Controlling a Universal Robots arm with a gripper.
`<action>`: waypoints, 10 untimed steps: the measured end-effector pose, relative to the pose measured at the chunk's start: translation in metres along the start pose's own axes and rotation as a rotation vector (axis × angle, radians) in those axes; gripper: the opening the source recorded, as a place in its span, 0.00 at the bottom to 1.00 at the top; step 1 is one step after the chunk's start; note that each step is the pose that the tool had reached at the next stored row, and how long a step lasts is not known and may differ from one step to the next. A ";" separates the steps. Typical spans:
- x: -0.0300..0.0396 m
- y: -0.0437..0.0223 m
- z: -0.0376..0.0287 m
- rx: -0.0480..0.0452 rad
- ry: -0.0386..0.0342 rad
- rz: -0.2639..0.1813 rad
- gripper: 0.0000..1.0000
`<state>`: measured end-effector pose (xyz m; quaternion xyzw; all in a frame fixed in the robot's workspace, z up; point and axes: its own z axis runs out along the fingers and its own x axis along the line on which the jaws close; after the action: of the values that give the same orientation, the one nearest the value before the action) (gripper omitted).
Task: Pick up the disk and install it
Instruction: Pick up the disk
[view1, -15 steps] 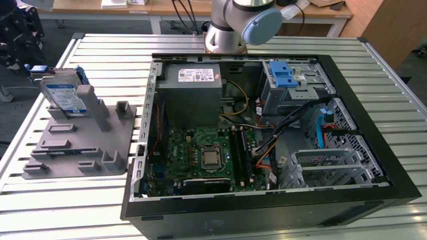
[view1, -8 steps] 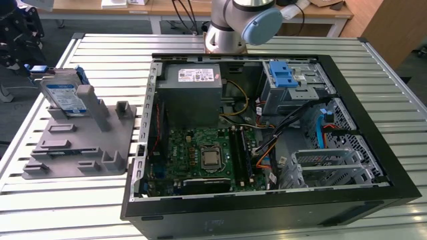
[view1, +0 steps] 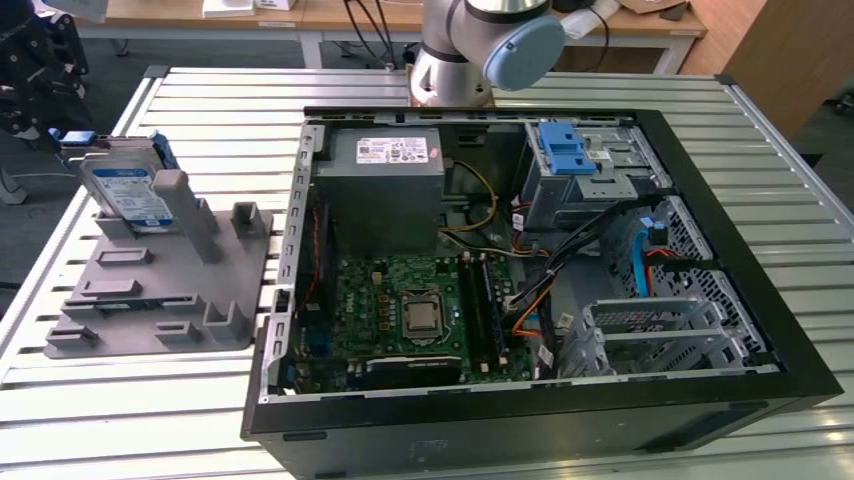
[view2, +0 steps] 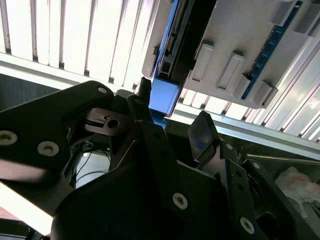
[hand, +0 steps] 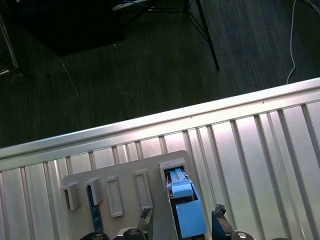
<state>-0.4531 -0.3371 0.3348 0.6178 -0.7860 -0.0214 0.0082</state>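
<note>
Open computer case (view1: 534, 425) beside grey slotted fixture (view1: 147, 300).

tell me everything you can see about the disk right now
The disk is a flat silver drive with a white-and-blue label, framed by a blue plastic carrier. It stands on edge, slotted into the grey holder, to the exterior view's left of the open computer case. In the first wrist view the open pincer straddles its blue end, without visible contact.
</note>
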 end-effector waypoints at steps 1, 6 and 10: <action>0.0000 0.0000 0.0000 0.0000 0.0000 -0.001 0.57; 0.0000 -0.0001 0.0007 -0.0001 0.0003 -0.011 0.57; -0.0002 -0.0001 0.0017 -0.0001 0.0001 -0.011 0.57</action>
<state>-0.4531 -0.3368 0.3331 0.6221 -0.7826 -0.0215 0.0082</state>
